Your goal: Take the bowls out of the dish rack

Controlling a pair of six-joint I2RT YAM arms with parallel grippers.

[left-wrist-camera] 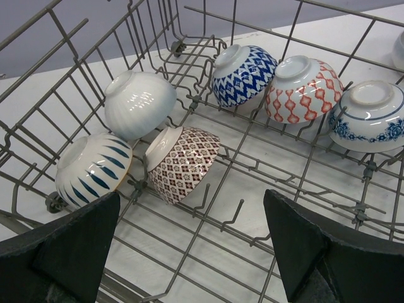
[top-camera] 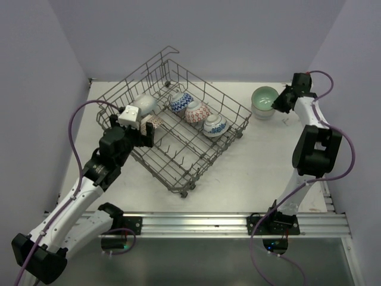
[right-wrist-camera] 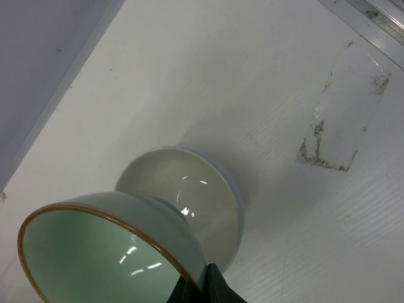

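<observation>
Grey metal wire dish rack (top-camera: 196, 158) sits cornerwise in the middle of the white table (top-camera: 250, 173). On my left wrist feed I count six small ceramic bowls in it, all tipped over among the tines with their feet showing. Along the far row lie the blue zigzag bowl (left-wrist-camera: 243, 76), the red diamond-patterned bowl (left-wrist-camera: 304, 91) just beside it, and the white bowl with a blue floral band (left-wrist-camera: 369, 120) next along. Nearer the rack's left wall are the plain white ribbed bowl (left-wrist-camera: 140, 104), the white bowl with dark blue dashes (left-wrist-camera: 93, 170) in front of it, and the bowl with a fine red-brown lattice pattern (left-wrist-camera: 184, 163), close beside both. My left gripper (left-wrist-camera: 189, 252) hangs over the near-left part of the rack, its two black fingers (left-wrist-camera: 69, 249) spread wide with nothing between them. Off to the right, well apart from the rack, my right gripper (right-wrist-camera: 203, 287) is pinched on the brown-edged rim of the pale mint green bowl (right-wrist-camera: 95, 252). It holds that bowl tilted above a second pale bowl (right-wrist-camera: 189, 196) that stands upright on the table, and I cannot tell whether the two touch. A scuffed patch of clear tape (right-wrist-camera: 344, 120) lies on the table near them.
</observation>
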